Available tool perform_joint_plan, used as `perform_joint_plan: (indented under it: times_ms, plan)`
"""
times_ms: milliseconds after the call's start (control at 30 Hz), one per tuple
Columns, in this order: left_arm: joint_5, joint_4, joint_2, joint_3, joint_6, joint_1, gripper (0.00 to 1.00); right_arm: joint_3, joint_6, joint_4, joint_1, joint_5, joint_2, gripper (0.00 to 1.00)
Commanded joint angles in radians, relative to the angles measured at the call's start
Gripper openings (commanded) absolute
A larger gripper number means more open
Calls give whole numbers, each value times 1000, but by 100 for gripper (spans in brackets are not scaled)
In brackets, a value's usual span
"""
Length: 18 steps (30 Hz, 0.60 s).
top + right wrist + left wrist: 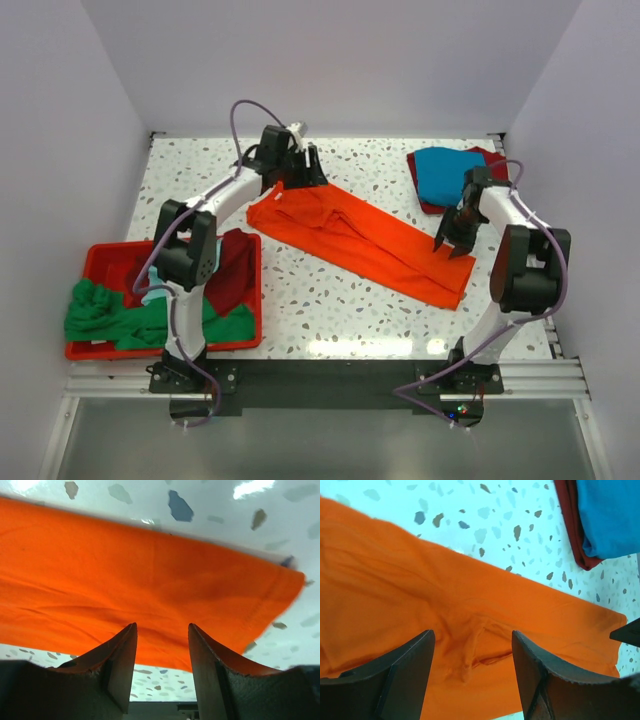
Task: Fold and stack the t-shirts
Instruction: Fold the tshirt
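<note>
Speckled white table point(330, 300), plain grey walls round it. Orange tee point(360, 235), folded into a long strip, lies diagonally across the middle, from far-centre twd the near right corner. L gripper point(300, 178) is over the strip's far end, jaws apart above the cloth. R gripper point(451, 245) is over the near-right end, jaws apart too, close to the hem. Far right corner: blue tee point(447, 172) folded on top of a dark red tee point(428, 206). Near left corner: red bin point(100, 255) w/ a green tee point(110, 315) spilling over its edge.
</note>
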Motion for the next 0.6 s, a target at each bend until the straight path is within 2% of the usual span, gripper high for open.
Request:
perform_joint_plan:
  times_ms: [0, 367, 567]
  plan:
    - [-63, -60, -25, -63, -22, 40, 68, -1, 17, 100, 13, -63, 37, 49]
    - [-63, -78, 139, -23, -23, 79, 68, -119, 15, 159, 12, -30, 73, 48]
    - [-60, -77, 243, 52, -16, 95, 68, -142, 34, 122, 15, -2, 98, 48]
